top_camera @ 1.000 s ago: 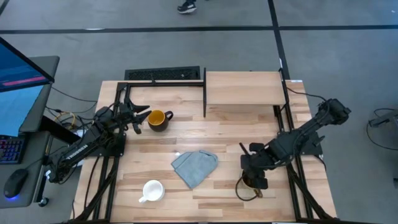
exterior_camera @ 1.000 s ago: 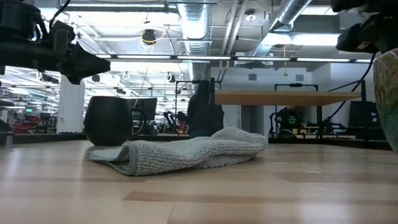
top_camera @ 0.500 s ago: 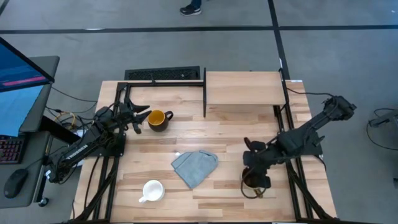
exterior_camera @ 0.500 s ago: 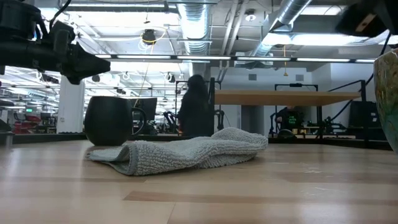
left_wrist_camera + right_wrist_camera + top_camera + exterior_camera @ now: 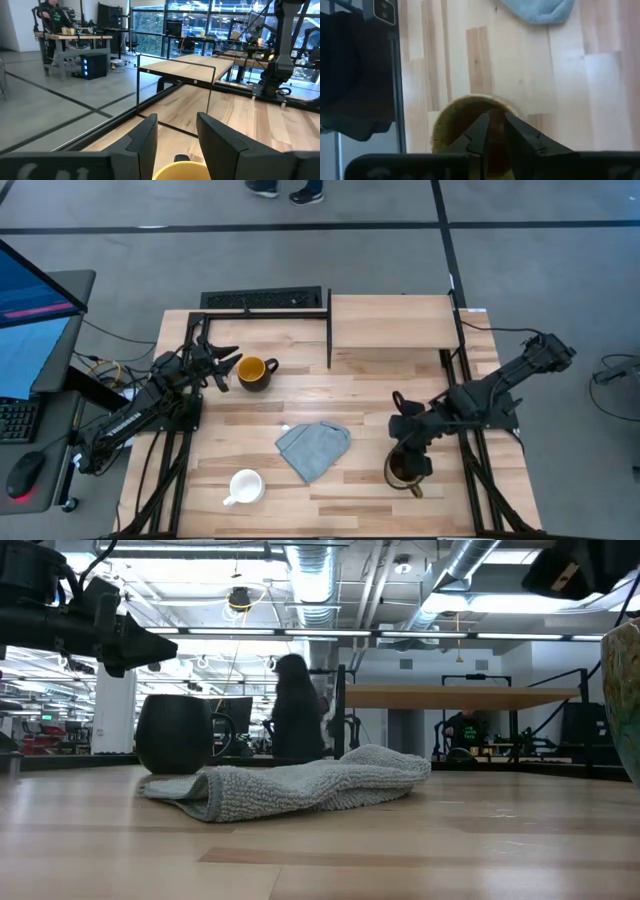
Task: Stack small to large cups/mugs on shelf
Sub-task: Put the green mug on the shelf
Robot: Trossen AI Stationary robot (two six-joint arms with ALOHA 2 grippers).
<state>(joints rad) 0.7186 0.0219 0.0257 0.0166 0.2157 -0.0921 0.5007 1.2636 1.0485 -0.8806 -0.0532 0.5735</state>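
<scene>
From above, the right gripper (image 5: 412, 463) has shifted and now sits over the olive-tan mug with dark brown inside (image 5: 402, 470), fingers narrowed since a second ago, so a lift toward the empty light-wood shelf (image 5: 392, 321) looks near. Three mugs: this one, the dark mug with yellow inside (image 5: 254, 371) and the small white mug (image 5: 245, 486); one grey-blue cloth (image 5: 313, 447).

At table height, a person has walked behind the cloth.

The left gripper (image 5: 177, 137) hovers spread beside the dark mug.

The right wrist view shows fingers above the tan mug's opening.
</scene>
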